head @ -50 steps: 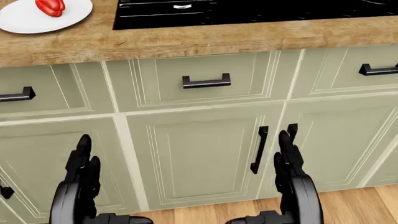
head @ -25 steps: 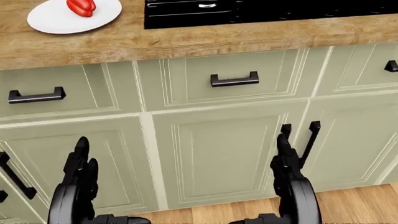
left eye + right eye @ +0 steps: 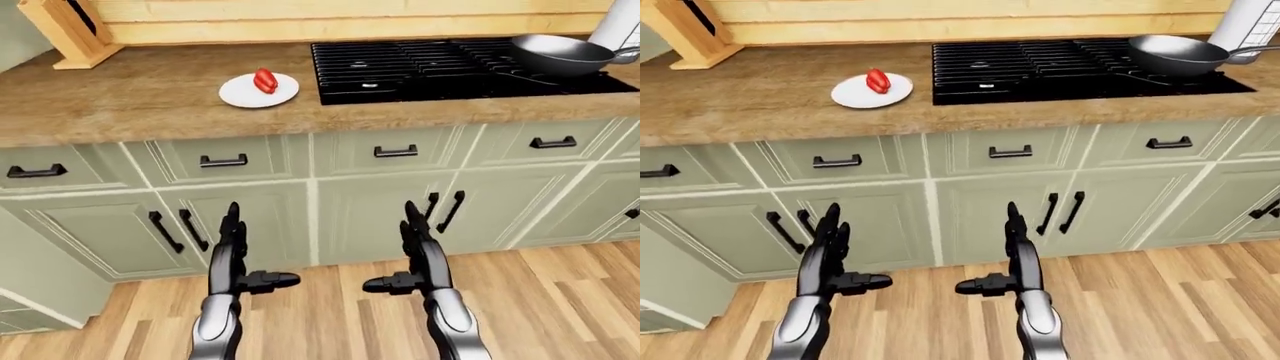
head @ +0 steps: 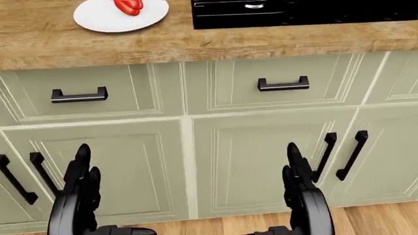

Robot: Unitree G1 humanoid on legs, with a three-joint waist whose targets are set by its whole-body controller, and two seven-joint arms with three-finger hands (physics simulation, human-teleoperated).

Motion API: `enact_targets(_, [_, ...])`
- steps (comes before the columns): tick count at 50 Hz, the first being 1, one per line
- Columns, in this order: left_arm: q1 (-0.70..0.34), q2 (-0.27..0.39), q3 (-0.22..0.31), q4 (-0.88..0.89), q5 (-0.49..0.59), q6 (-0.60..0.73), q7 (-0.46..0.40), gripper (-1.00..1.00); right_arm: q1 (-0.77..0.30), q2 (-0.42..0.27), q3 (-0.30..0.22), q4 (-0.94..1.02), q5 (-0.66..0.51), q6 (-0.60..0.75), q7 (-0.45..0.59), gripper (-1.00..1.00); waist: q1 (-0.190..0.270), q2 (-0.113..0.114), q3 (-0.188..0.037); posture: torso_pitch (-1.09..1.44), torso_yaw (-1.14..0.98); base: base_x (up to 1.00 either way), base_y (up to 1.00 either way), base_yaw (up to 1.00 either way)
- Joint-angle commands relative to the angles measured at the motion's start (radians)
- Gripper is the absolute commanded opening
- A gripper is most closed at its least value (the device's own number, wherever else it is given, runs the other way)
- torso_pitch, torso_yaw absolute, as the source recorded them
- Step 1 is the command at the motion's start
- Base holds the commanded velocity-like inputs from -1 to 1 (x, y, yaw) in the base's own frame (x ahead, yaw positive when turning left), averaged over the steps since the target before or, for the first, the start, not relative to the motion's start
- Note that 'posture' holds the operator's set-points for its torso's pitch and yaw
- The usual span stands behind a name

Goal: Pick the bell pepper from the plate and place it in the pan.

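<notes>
Red bell pepper (image 3: 264,80) on its side on plate (image 3: 240,94)

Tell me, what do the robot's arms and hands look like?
Both match. The left hand and right hand are glossy black, each with long, jointed, blocky fingers and a stubby thumb. In the eye views the forearms below them are smooth, rounded silver-grey shells. No cables, markings or sleeves show.

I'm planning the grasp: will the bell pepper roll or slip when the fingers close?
The bell pepper looks lobed and glossy, so it may wobble or slip rather than roll far. It lies loose on the plate, which could slide on the counter.
</notes>
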Motion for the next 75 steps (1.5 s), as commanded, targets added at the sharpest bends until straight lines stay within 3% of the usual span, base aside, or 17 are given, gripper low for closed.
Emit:
enact_targets(1, [-0.024, -0.004, -0.017, -0.048, -0.003, -0.034, -0.009, 1.00, -0.019, -0.008, -0.017, -0.062, 0.002, -0.031, -0.010, 1.00, -0.006, -0.002, -0.015, 0.00, 0.00, 0.00, 0.00, 0.24])
enact_targets(6, [-0.027, -0.004, -0.015, -0.039, -0.004, -0.039, -0.010, 1.00, -0.023, -0.009, -0.016, -0.054, -0.003, -0.033, -0.012, 1.00, -0.020, -0.044, -0.007, 0.00, 0.00, 0.00, 0.04, 0.19])
enact_targets(9, [-0.024, -0.004, -0.016, -0.040, -0.003, -0.042, -0.009, 1.00, -0.021, -0.011, -0.017, -0.055, -0.008, -0.032, -0.014, 1.00, -0.014, -0.112, 0.002, 0.00, 0.00, 0.00, 0.06, 0.00])
enact_targets(10, [-0.022, -0.004, -0.016, -0.044, -0.004, -0.041, -0.010, 1.00, -0.019, -0.010, -0.017, -0.059, -0.007, -0.030, -0.014, 1.00, -0.008, -0.131, -0.014, 0.00, 0.00, 0.00, 0.03, 0.00])
enact_targets(11, [-0.023, -0.004, -0.015, -0.044, -0.004, -0.040, -0.010, 1.00, -0.019, -0.010, -0.018, -0.055, -0.008, -0.035, -0.014, 1.00, -0.013, -0.092, -0.002, 0.00, 0.00, 0.00, 0.03, 0.00])
enact_targets(14, [-0.020, -0.005, -0.017, -0.056, -0.004, -0.032, -0.008, 1.00, -0.019, -0.010, -0.019, -0.056, -0.007, -0.035, -0.013, 1.00, -0.017, -0.074, -0.013, 0.00, 0.00, 0.00, 0.03, 0.00])
enact_targets(16, [-0.014, -0.007, -0.020, -0.064, -0.005, -0.032, -0.009, 1.00, -0.019, -0.011, -0.018, -0.060, -0.008, -0.033, -0.011, 1.00, -0.022, -0.048, -0.027, 0.00, 0.00, 0.00, 0.03, 0.00])
enact_targets(17, [-0.019, -0.006, -0.016, -0.058, -0.009, -0.033, -0.010, 1.00, -0.017, -0.010, -0.015, -0.068, -0.011, -0.027, -0.011, 1.00, -0.021, -0.046, -0.020, 0.00, 0.00, 0.00, 0.00, 0.00])
enact_targets(30, [-0.040, -0.005, -0.008, -0.052, -0.035, -0.018, -0.005, 1.00, -0.066, -0.015, -0.019, -0.035, -0.025, -0.023, -0.027, 1.00, -0.024, -0.048, -0.042, 0.00, 0.00, 0.00, 0.00, 0.00])
enact_targets(44, [-0.228, 0.037, 0.031, 0.118, -0.067, -0.022, 0.020, 1.00, -0.305, -0.053, -0.048, 0.129, 0.001, 0.023, -0.060, 1.00, -0.023, -0.045, -0.052, 0.00, 0.00, 0.00, 0.00, 0.00])
enact_targets(56, [-0.483, 0.092, 0.060, 0.306, -0.134, -0.009, 0.057, 1.00, -0.524, -0.108, -0.070, 0.126, 0.014, 0.237, -0.067, 1.00, -0.021, -0.046, -0.053, 0.00, 0.00, 0.00, 0.00, 0.00])
enact_targets(61, [-0.602, 0.124, 0.070, 0.319, -0.161, 0.078, 0.073, 1.00, -0.587, -0.120, -0.053, 0.135, -0.013, 0.293, -0.053, 1.00, -0.021, -0.046, -0.053, 0.00, 0.00, 0.00, 0.00, 0.00])
enact_targets(68, [-0.704, 0.152, 0.071, 0.392, -0.163, 0.091, 0.062, 1.00, -0.688, -0.155, -0.085, 0.084, 0.004, 0.430, -0.070, 1.00, -0.019, -0.044, -0.049, 0.00, 0.00, 0.00, 0.00, 0.00])
enact_targets(75, [-0.770, 0.173, 0.076, 0.349, -0.188, 0.201, 0.073, 1.00, -0.757, -0.185, -0.095, 0.018, 0.019, 0.524, -0.057, 1.00, -0.021, -0.045, -0.044, 0.00, 0.00, 0.00, 0.00, 0.00])
